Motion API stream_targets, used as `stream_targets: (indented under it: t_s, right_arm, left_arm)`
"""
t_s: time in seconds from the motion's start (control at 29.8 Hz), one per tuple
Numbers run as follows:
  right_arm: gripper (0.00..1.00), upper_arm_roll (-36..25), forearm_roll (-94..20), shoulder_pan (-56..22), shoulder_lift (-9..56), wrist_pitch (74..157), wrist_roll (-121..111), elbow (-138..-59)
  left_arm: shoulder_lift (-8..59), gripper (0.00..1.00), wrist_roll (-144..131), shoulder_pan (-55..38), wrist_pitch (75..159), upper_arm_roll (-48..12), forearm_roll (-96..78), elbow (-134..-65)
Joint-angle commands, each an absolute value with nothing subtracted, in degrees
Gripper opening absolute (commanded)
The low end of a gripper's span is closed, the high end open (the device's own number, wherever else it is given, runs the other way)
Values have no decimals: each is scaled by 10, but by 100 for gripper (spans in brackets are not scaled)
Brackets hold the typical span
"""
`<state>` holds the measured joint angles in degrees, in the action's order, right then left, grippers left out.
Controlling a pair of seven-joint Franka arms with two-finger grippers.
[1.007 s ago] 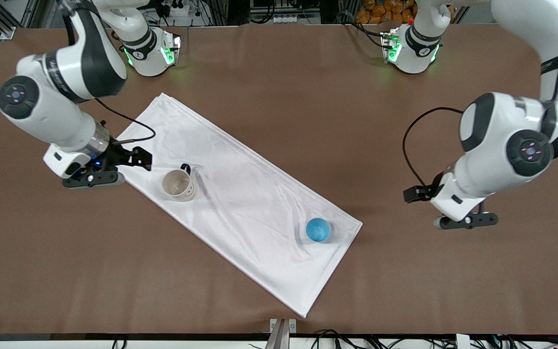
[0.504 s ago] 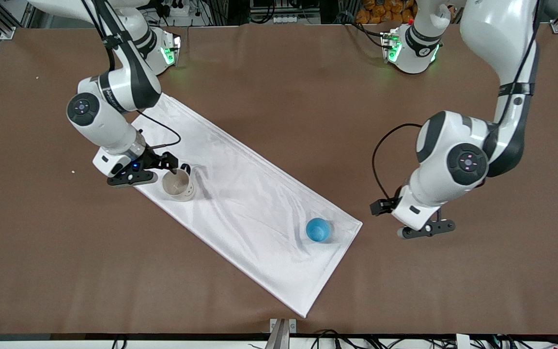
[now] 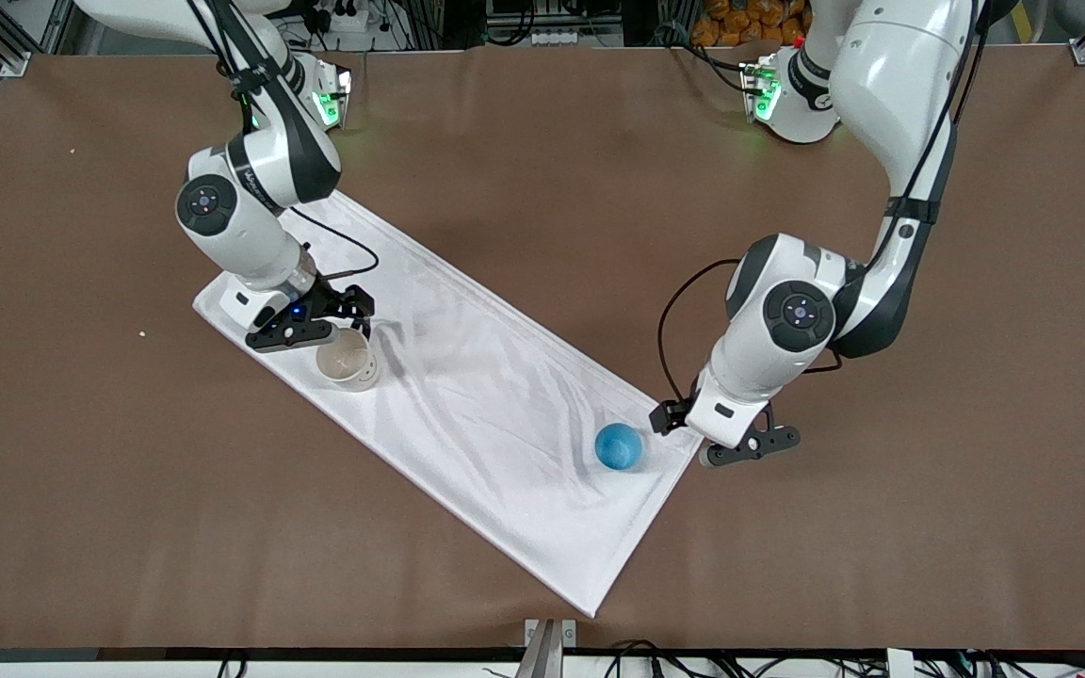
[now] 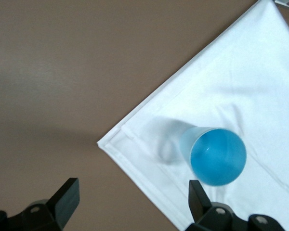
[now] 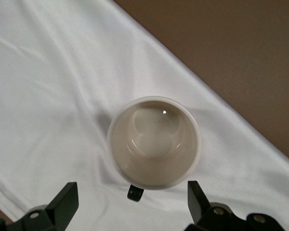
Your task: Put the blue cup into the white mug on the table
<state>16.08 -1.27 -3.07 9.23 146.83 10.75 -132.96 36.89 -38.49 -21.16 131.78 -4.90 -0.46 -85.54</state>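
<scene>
Looking across from the front view, the small round bright-blue handleless cup [image 3: 618, 446] stands upright on the white rectangular folded cloth [image 3: 467, 405], near the cloth corner toward the left arm's end of the matte brown surface [image 3: 542, 169]. The left gripper [image 3: 748, 448] hangs released at the cup's 3 o'clock, just off that corner. The cream-white cylindrical mug with a dark handle [image 3: 348, 363] stands on the cloth's other end, with the right gripper [image 3: 296, 331] released above its 10 o'clock rim.

In the left wrist view, the blue cup [image 4: 216, 156] sits off-centre, close to one finger [image 4: 198, 197]. A good grasp probably calls for centring the jaws on the cup before descending, so neither finger knocks it over.

In the right wrist view, the mug [image 5: 154, 142] lies ahead of the open fingers [image 5: 66, 202], off-centre toward the right-hand one, its beige inside empty.

No brand, label or readable writing shows on cup, mug or cloth.
</scene>
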Motion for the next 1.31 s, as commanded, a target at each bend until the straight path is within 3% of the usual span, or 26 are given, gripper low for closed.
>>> stream_targets:
  t_s: [0.0,0.57,0.84,1.14,1.18,1.28]
  right_arm:
    - [100,162,2,-28,84,1493,115,-1362]
    - [100,161,3,-29,116,1532,159,-1379]
    - [84,160,4,-29,126,1534,159,-1376]
    - [48,157,27,-29,129,1534,159,-1373]
    - [45,156,27,-29,130,1534,159,-1372]
    - [39,156,29,-29,134,1534,158,-1368]
  left_arm:
    - [402,100,-394,-220,1362,-47,-17,-838]
    - [432,100,-414,-242,1390,-52,-41,-838]
    - [445,100,-413,-244,1391,-52,-42,-838]
    - [461,100,-410,-251,1401,-50,-40,-837]
    - [461,99,-410,-252,1401,-50,-40,-837]
    - [461,62,-415,-252,1401,-50,-40,-837]
